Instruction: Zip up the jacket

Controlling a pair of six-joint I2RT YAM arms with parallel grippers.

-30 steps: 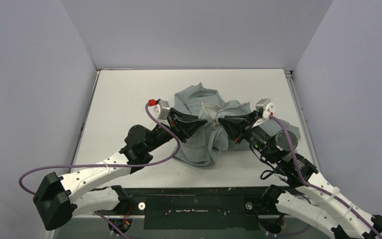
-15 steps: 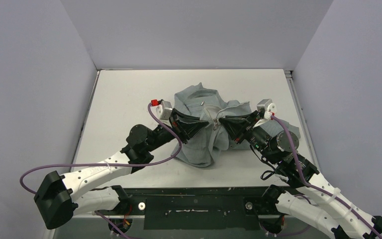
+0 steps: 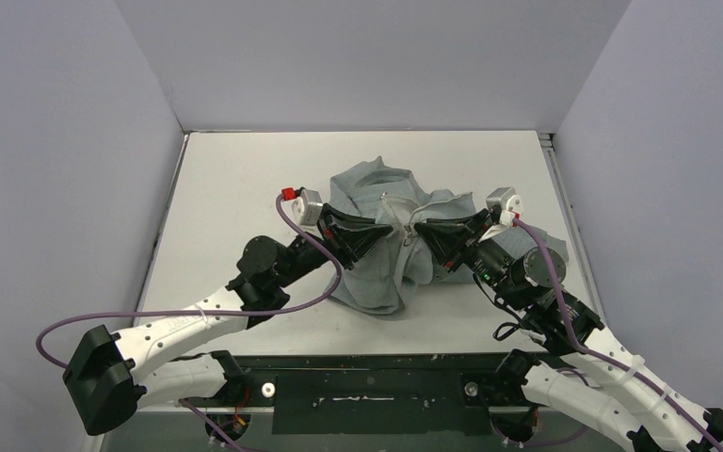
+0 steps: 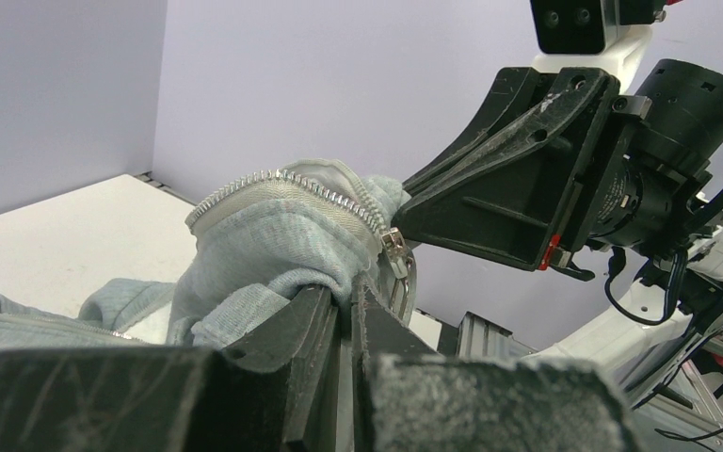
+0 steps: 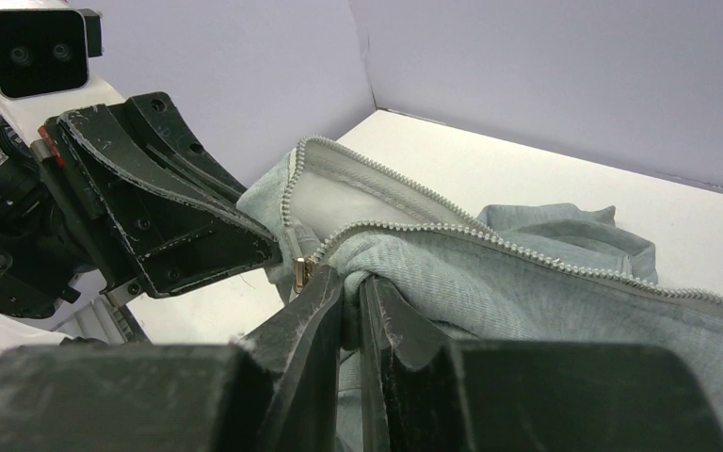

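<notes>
The light grey jacket (image 3: pixel 386 259) lies bunched in the middle of the table, its front lifted between the two arms. My left gripper (image 3: pixel 397 229) is shut on a fold of jacket fabric (image 4: pixel 273 226) beside the zipper teeth. The metal zipper slider (image 4: pixel 395 252) hangs just past its fingertips. My right gripper (image 3: pixel 418 229) faces it, tip to tip, shut on the other jacket edge (image 5: pixel 490 273). A small brass zipper end (image 5: pixel 298 271) sits at its left finger. In the right wrist view the zipper's two rows of teeth run apart, unjoined.
The white table (image 3: pixel 245 179) is walled in by grey panels at the left, back and right. A dark rail (image 3: pixel 367 386) with the arm bases runs along the near edge. Purple cables loop beside both arms.
The left wrist shifted a touch to the right half a second ago and is back where it was. Both grips on the jacket hold unchanged.
</notes>
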